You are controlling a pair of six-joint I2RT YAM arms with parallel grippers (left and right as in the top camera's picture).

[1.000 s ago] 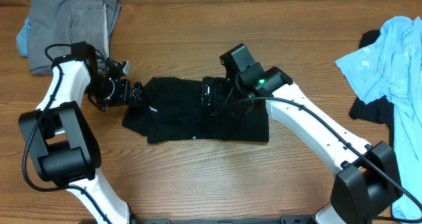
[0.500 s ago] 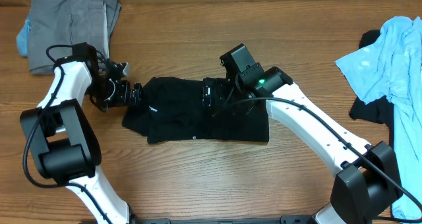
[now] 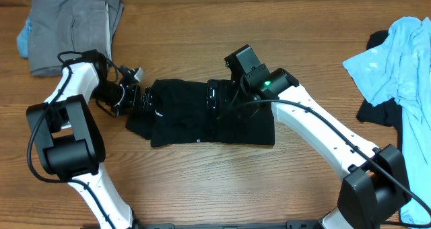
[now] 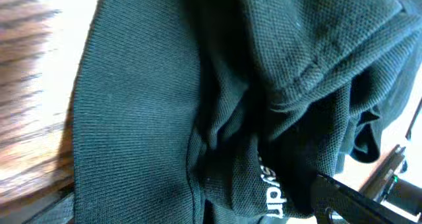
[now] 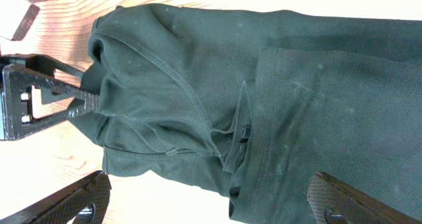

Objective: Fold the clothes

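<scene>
**Black shirt lies bunched at mid-worktop; both claws released**

Black shirt [image 3: 202, 121] lies on the wooden worktop [image 3: 202, 188] near its centre, as a rough wide rectangle. Its left end is rumpled into folds and its right part lies flatter. A small white logo [image 4: 270, 188] shows near the left edge, and a ribbed collar or hem is bunched up beside it in the left wrist view.

Left claw [image 3: 145, 100] sits at the shirt's left edge, low against the cloth. Cloth fills its wrist camera almost entirely, and only the dark fingertips show at the lower corners. No cloth is seen pinched, and the jaws stand spread.

Right claw [image 3: 214, 97] hangs over the shirt's upper middle. In its wrist view, both fingertips [image 5: 72, 201] stand wide apart at the frame's lower corners. The shirt is spread beneath them and nothing is held between them. The left arm's finger frame also appears in this view, at the crumpled end of the shirt.

Other items on the worktop:
- Grey folded garments [image 3: 71, 27] lie at the far left corner, well apart from the shirt.
- A light blue garment [image 3: 397, 74] is heaped at the right edge, partly covering a dark garment [image 3: 377, 111].
</scene>
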